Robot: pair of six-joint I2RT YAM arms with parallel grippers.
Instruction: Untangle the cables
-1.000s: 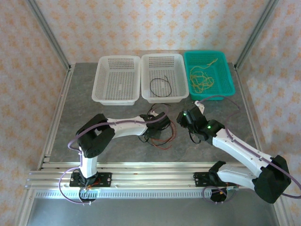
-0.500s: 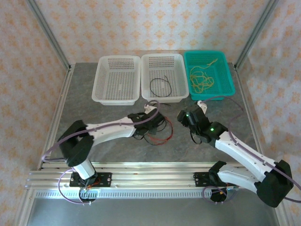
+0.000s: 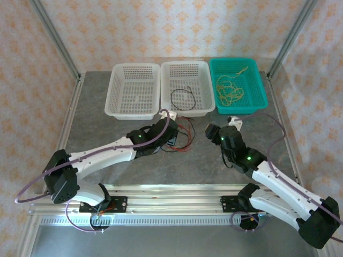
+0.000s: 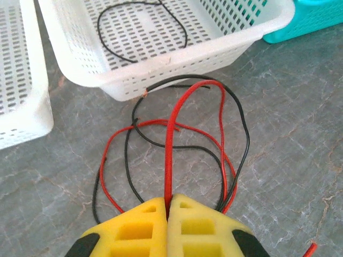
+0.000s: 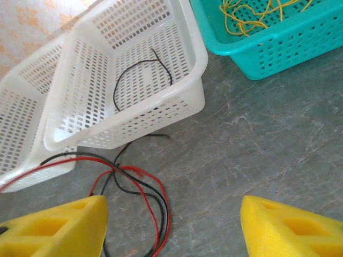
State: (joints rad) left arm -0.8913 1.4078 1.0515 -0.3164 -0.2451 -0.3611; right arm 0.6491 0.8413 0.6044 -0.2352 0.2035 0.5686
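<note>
A tangle of red and black cables (image 3: 185,130) lies on the grey table just in front of the middle white basket (image 3: 185,64). My left gripper (image 3: 170,136) reaches into its near side. In the left wrist view the left gripper (image 4: 169,201) is shut on one red cable (image 4: 170,139), which runs straight up from the pads and loops over the black ones. My right gripper (image 3: 215,132) hovers to the right of the tangle (image 5: 134,187), and the right gripper (image 5: 174,214) is open with part of the tangle and bare table in view between its fingers. Another black cable (image 3: 182,99) lies in the middle basket. Yellow cables (image 3: 230,88) lie in the teal basket (image 3: 236,60).
A second white basket (image 3: 136,67) stands left of the middle one, and the three form a row at the back. Metal posts rise at the back corners. An aluminium rail (image 3: 171,206) runs along the near edge by the arm bases.
My left arm has stretched forward and dragged the red-and-black tangle toward the middle basket. My right gripper has opened wider and shifted slightly right.
</note>
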